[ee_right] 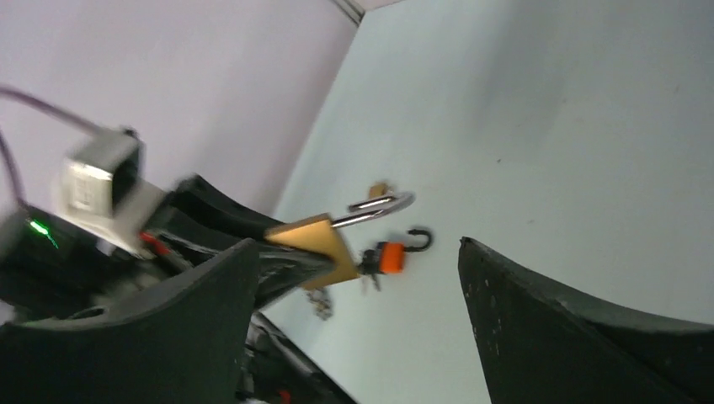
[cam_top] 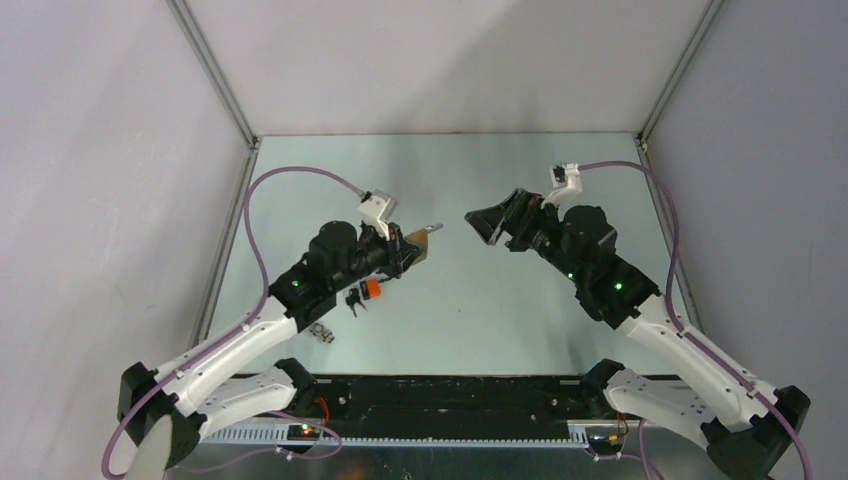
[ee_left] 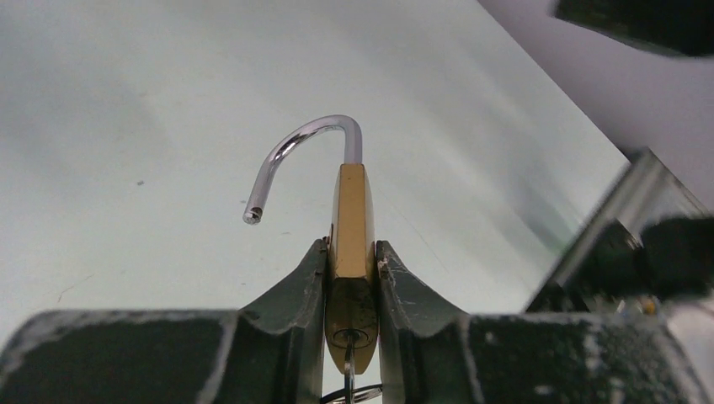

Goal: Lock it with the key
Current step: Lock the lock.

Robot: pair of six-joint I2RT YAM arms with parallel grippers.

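Brass padlock (ee_left: pixel 352 223), shackle open, gripped in the left tool (ee_left: pixel 351 251).
The body stands upright and edge-on, pinched between two dark, scuffed fingers (ee_left: pixel 290 307). The chrome shackle (ee_left: pixel 299 143) rises from the top and hooks over to the left, its free end in the air above the pale green desk (ee_left: pixel 126 101). A key (ee_left: pixel 349 370) sits in the keyway at the bottom, with a ring below it.

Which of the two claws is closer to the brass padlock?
Left. The left claw clamps the brass padlock between its fingers. The right claw hangs open, facing the padlock across a gap and not touching it.
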